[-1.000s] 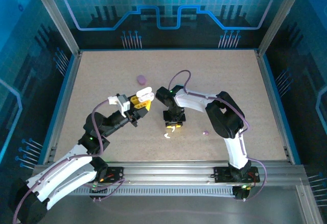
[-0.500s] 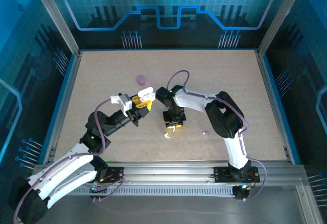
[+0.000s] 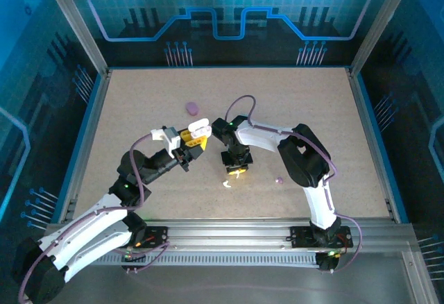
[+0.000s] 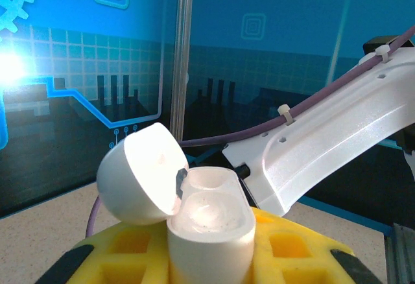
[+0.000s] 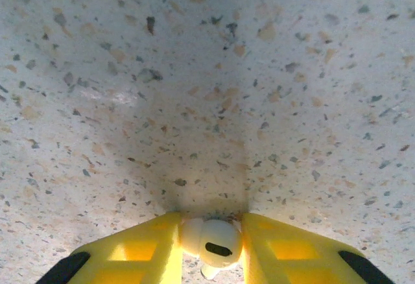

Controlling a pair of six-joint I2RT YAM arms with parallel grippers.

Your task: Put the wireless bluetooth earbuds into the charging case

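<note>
One risk: right gripper's point(image 5: 211, 237) pinch on the tiny white plastic earbud point(image 5: 218, 245) may slip; left gripper point(image 4: 209, 258) clamps the open white charging case point(image 4: 209, 214).

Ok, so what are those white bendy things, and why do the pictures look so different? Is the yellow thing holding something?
Those are two robot arms, the left arm and the right arm, bolted to a metal rail at the edge of a speckled table. One picture looks down from above. The other two come from little cameras on each wrist, so you see the yellow fingers close up. The left gripper holds a white charging case with its lid flipped open. The right gripper points down at the table and pinches a white earbud. Loose on the table lie another white earbud, a tiny purple earbud and a purple case.
</note>
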